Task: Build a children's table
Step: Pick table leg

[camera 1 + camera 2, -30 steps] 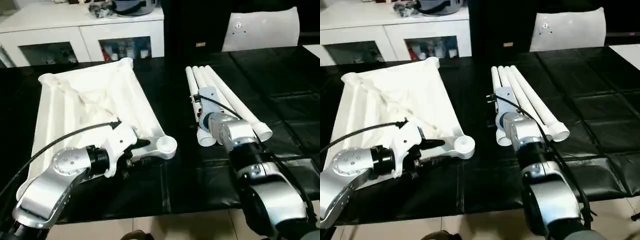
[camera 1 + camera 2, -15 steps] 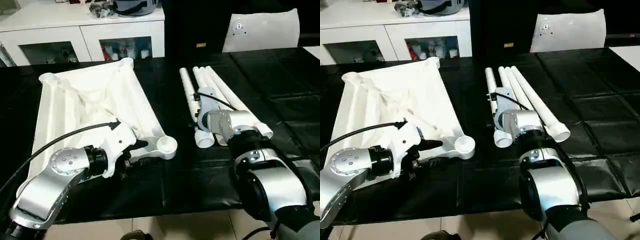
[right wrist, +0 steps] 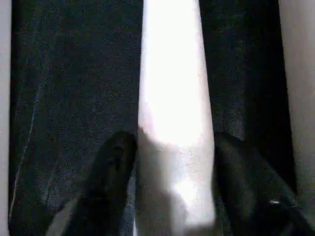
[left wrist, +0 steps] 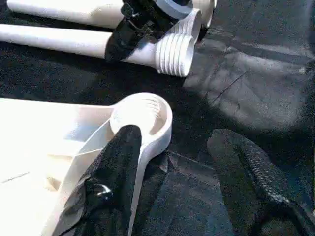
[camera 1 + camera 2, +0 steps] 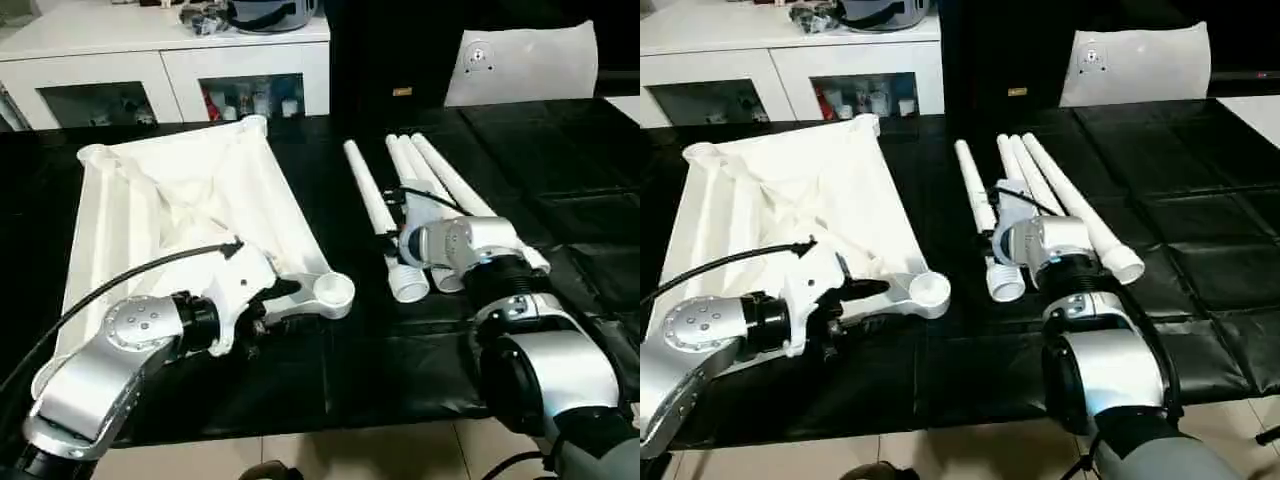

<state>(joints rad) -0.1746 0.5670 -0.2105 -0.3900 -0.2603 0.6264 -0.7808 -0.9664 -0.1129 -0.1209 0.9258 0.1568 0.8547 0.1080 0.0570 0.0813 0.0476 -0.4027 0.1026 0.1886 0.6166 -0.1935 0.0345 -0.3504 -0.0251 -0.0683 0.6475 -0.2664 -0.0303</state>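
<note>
The white tabletop (image 5: 180, 190) lies underside up on the left of the black table, with a round corner socket (image 5: 333, 290) at its near right corner. My left gripper (image 5: 270, 308) is at that corner and open. One finger (image 4: 118, 162) rests on the rim beside the socket and the other (image 4: 256, 167) stands apart over the mat. My right gripper (image 3: 172, 142) is shut on one white table leg (image 5: 372, 200), with a finger on each side of the tube. That leg's threaded end (image 5: 408, 283) points toward me. The other legs (image 5: 440, 175) lie side by side just right of it.
A white cabinet (image 5: 160, 60) with glass doors stands behind the table. A white panel with holes (image 5: 520, 60) leans at the back right. The black mat (image 5: 350, 370) runs to the table's front edge, with pale floor below it.
My right gripper has closed around the leftmost leg. The leg's far end has swung left, away from the other legs. The left arm has stayed put.
</note>
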